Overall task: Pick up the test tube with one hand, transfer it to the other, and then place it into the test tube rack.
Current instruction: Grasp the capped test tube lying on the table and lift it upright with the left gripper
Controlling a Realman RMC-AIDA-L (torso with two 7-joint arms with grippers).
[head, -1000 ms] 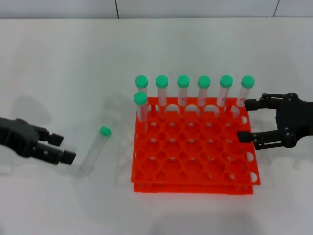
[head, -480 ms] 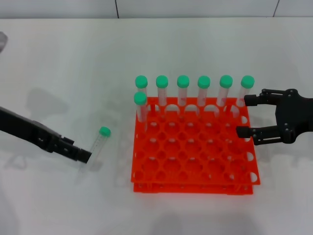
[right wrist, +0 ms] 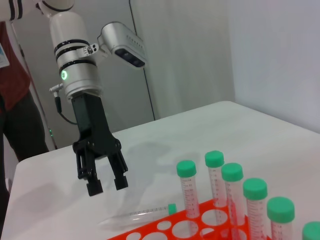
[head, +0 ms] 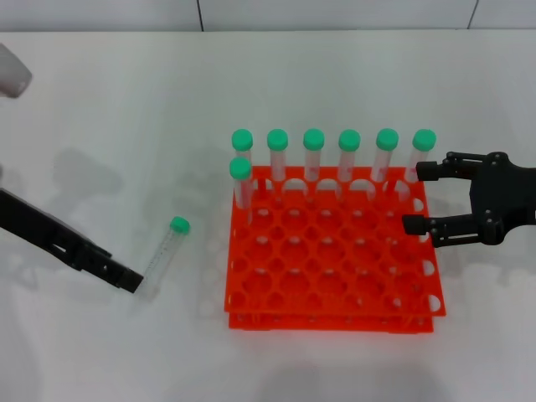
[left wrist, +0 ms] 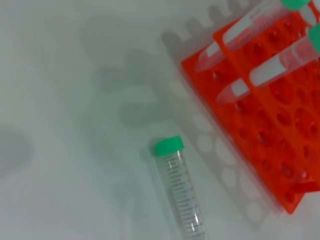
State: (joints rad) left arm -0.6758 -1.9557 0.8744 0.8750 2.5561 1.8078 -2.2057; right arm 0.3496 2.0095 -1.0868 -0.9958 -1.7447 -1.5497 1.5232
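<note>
Your test tube lies flat on the white table, at about nine o'clock from the test tube rack and well apart from it. Its green cap points toward one o'clock, its clear rounded end toward seven o'clock. In the left wrist view you see the tube on its side with faint graduation marks along the body, and the orange rack off to one side of it.

Your left gripper sits just beside the tube's clear end, low toward the table. From the right wrist view you can see this gripper hanging above the lying tube with its two fingers parted and nothing between them; the arm above it carries a glowing green ring.

Your right gripper hovers at the rack's three o'clock edge, fingers spread wide and empty, pointing toward nine o'clock.

Seven capped tubes stand upright in the rack: six along the twelve o'clock row and one more just in front of the leftmost of them
</note>
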